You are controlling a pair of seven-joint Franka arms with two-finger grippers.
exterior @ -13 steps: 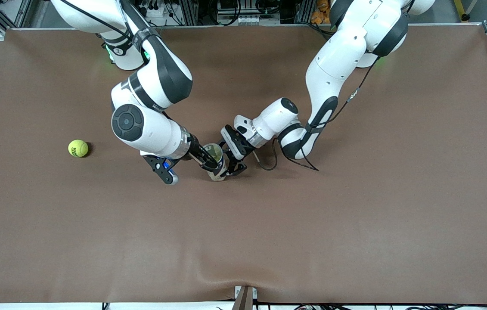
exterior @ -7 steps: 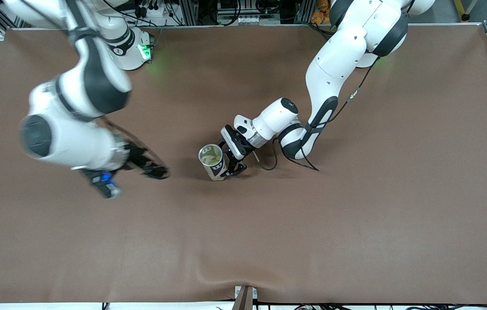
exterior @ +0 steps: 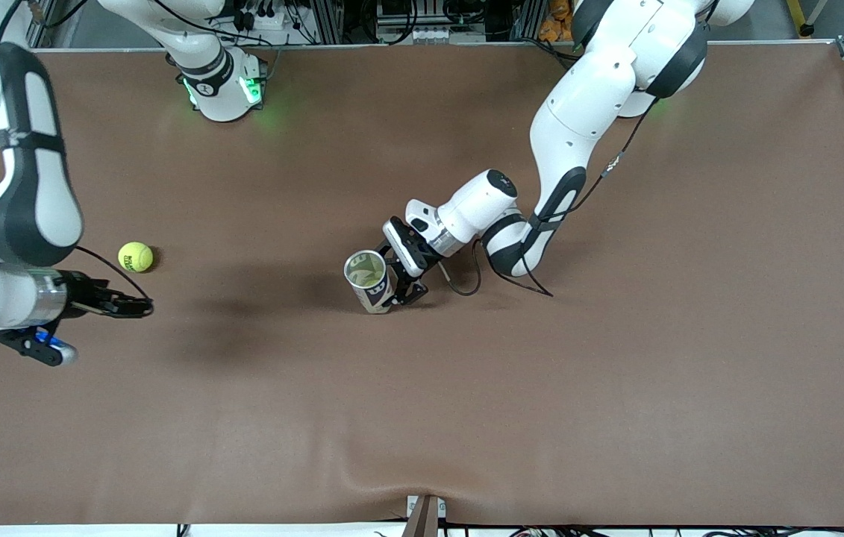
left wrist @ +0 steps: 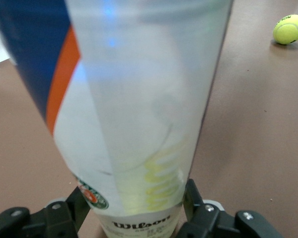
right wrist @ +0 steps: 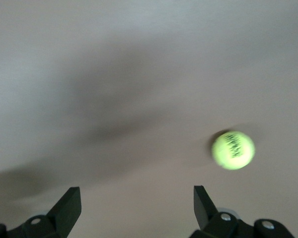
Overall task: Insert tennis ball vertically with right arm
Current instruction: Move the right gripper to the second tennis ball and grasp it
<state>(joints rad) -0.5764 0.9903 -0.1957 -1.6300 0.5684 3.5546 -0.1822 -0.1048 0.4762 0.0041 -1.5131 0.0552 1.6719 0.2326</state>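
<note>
Brown bench [exterior: 541, 388]: from the front we see the yellow felt tennis ball [exterior: 136, 256] near the right arm's end, the right hand [exterior: 139, 306] hovering close by, and the left hand [exterior: 401, 287] gripping the upright clear plastic ball can [exterior: 369, 281]. The left wrist view shows the can [left wrist: 139, 114] clamped. The right wrist view shows wide fingers [right wrist: 69, 206] above the ball [right wrist: 233, 149].

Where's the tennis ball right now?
The tennis ball lies on the table toward the right arm's end, apart from the can, with the open right hand just beside it.
</note>
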